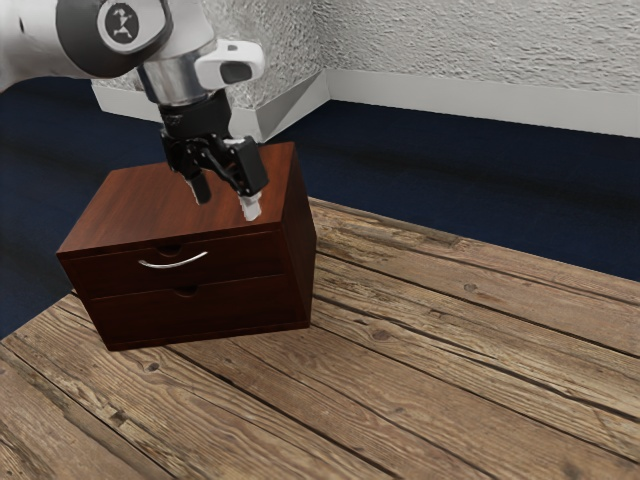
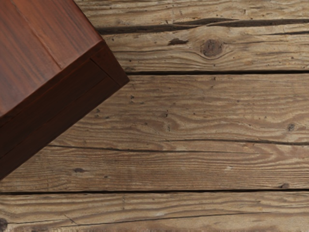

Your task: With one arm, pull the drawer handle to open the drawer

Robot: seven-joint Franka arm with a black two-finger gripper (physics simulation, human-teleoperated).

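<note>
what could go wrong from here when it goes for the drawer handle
1. The gripper hangs open over the top of the cabinet, not at its front. Dropping straight down would likely hit the wood.
2. The handle is a thin bar close to the upper drawer, so the gripper could miss it or slip off.
3. A pull might drag the whole cabinet across the table instead.

Reddish-brown cabinet [image 1: 215, 300] (silver handle [image 1: 172, 262])

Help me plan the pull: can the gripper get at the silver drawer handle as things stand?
Probably yes. The gripper hangs over the cabinet, fingers open, and the handle on the upper drawer has nothing before it; the hand must first drop past the front edge.
</note>
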